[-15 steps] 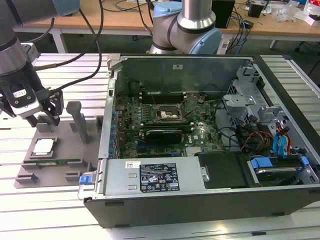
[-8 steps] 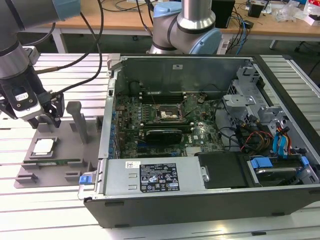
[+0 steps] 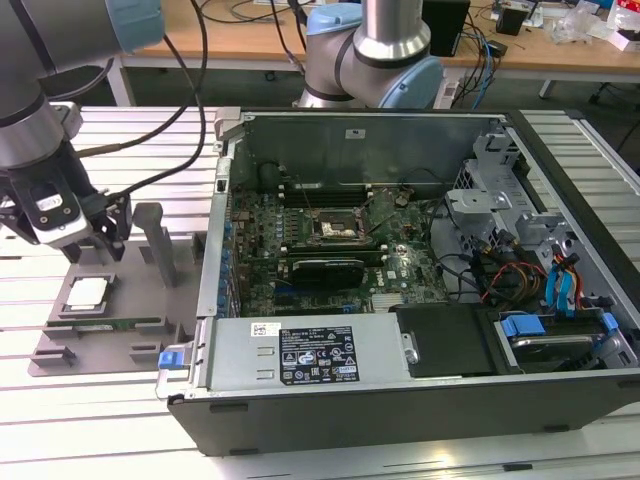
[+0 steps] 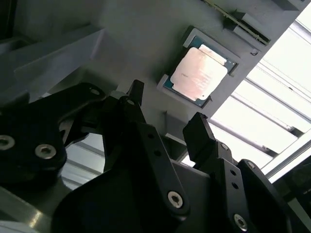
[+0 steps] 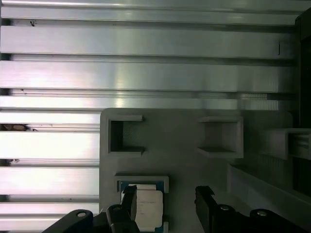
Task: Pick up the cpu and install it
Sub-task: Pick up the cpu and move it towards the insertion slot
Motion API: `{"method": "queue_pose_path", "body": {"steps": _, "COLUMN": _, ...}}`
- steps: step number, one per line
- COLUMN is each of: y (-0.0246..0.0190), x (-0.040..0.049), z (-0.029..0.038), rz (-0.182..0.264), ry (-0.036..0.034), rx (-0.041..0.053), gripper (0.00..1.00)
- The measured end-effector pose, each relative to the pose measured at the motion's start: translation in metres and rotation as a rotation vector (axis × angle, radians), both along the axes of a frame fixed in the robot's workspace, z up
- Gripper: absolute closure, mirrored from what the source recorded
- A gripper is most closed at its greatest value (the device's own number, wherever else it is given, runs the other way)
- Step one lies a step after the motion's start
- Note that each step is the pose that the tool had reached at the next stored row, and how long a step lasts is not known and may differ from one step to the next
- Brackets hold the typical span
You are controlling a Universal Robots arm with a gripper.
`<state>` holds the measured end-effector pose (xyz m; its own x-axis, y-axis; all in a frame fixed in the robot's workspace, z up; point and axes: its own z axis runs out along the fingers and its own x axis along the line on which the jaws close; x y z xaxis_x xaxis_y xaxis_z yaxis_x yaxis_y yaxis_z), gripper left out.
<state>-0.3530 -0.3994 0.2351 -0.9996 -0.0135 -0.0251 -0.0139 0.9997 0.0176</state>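
Observation:
The cpu, a small square chip with a pale metal top, lies flat in a raised holder on the grey fixture plate at the exterior view's left. My gripper hangs a little above it, open, with nothing between its black fingers. The second wrist view has the cpu beyond the spread fingertips of the gripper. In the first wrist view the cpu sits close beside one finger of the gripper, not touched.
The open computer case stands to the exterior view's right of the plate, with the motherboard's dark socket inside. Upright posts rise from the plate beside the gripper. A second arm's base stands behind the case. Ribbed aluminium table surrounds the plate.

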Motion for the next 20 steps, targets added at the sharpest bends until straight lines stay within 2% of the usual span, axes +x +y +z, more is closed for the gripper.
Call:
{"method": "queue_pose_path", "body": {"steps": 5, "y": -0.0002, "x": -0.0001, "z": -0.0045, "rz": 0.000, "ry": 0.0002, "rx": -0.0001, "gripper": 0.40}}
{"method": "queue_pose_path", "body": {"steps": 11, "y": -0.0138, "x": -0.0035, "z": -0.0074, "rz": 0.000, "ry": 0.0000, "rx": -0.0001, "gripper": 0.40}}
{"method": "queue_pose_path", "body": {"steps": 14, "y": -0.0182, "x": -0.0054, "z": -0.0105, "rz": 0.000, "ry": 0.0001, "rx": -0.0002, "gripper": 0.40}}
{"method": "queue_pose_path", "body": {"steps": 18, "y": -0.0248, "x": -0.0139, "z": -0.0163, "rz": 0.008, "ry": 0.0001, "rx": -0.0001, "gripper": 0.40}}
{"method": "queue_pose_path", "body": {"steps": 20, "y": -0.0263, "x": -0.0151, "z": -0.0179, "rz": 0.012, "ry": 0.0000, "rx": -0.0022, "gripper": 0.40}}
